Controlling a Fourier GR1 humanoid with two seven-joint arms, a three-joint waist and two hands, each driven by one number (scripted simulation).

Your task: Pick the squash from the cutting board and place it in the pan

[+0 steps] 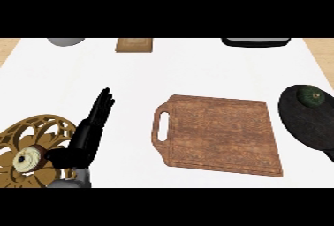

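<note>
Well, my left hand point(83, 142) shows at the lower left of the frame, coming up from the bottom edge, its fingers straight, close together and pointing toward the top, holding nothing. Its thumb sticks out to the left, toward a gold openwork stand point(40, 128) that fills the lower left corner. A pale round thing point(27, 160) sits on that stand, just beside my thumb; whether they touch I cannot tell. My right hand shows nowhere in the view. The board point(222, 134) lies in the middle of the white counter point(195, 70), brown wood, slightly turned, with its handle slot on the left side, near my fingers but apart from them. The squash point(312, 96), dark green and rounded, lies in the pan point(306, 126), in the part nearest the top of the frame. The pan is dark and round, at the right edge, partly cut off there, just beside the board's right side. Along the top edge I see a grey bowl point(65, 41) at the upper left, a small wooden block point(134, 44) next to it, and a black thing point(254, 42) at the upper right.
</note>
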